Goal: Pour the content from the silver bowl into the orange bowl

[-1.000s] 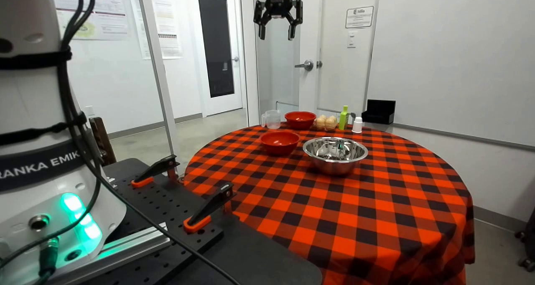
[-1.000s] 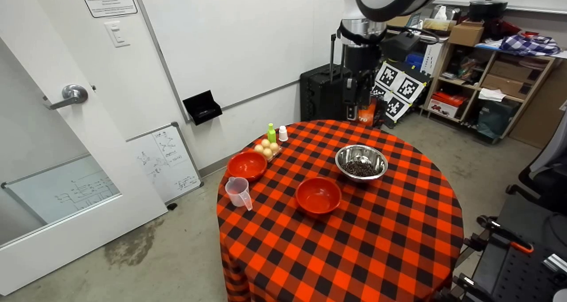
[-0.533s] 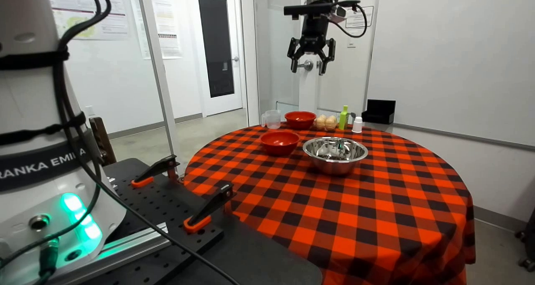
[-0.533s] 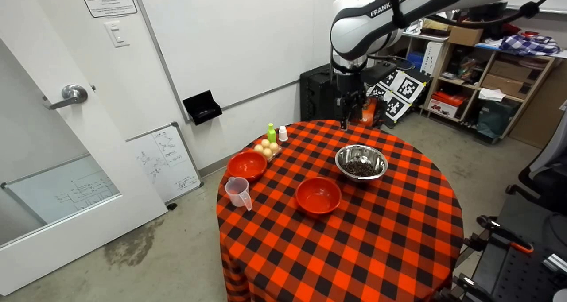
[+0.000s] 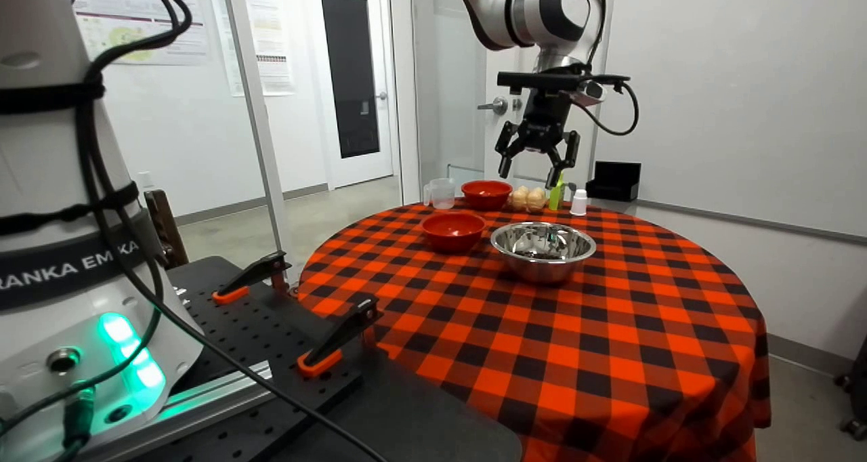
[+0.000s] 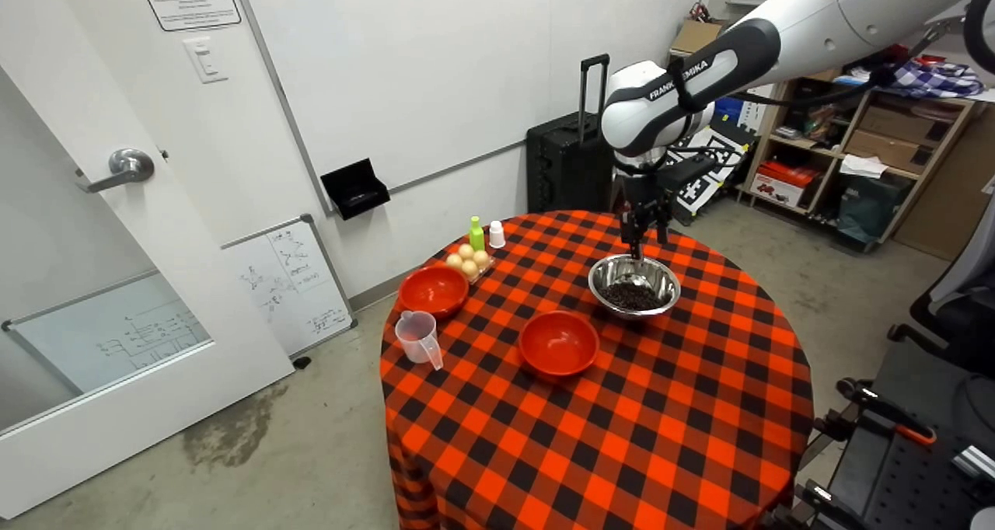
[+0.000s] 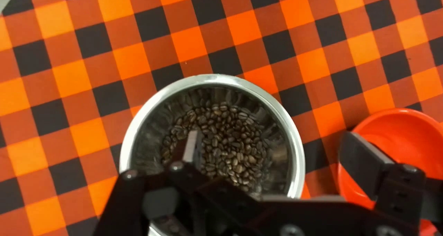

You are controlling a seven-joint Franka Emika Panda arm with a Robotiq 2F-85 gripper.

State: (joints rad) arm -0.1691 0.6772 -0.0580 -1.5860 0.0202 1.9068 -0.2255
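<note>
The shiny silver bowl stands upright on the checked tablecloth, with dark coffee beans in its bottom. Close beside it is a red-orange bowl, which looks empty; a similar red-orange bowl stands farther off, and I cannot tell which is the orange bowl meant. My gripper hangs above the silver bowl, fingers spread wide with nothing between them. In the wrist view, one of the fingers overlaps the beans and the opposite one overlaps a red-orange bowl. The silver bowl's near side is partly hidden there.
By the farther red-orange bowl stand a clear measuring jug, several eggs, a green bottle and a white cup. Clamps sit on the robot's black mount at the table's side.
My arm has come down toward the silver bowl, and the gripper has shifted right in an exterior view. Its fingers have stayed spread. The bowls have not moved.
</note>
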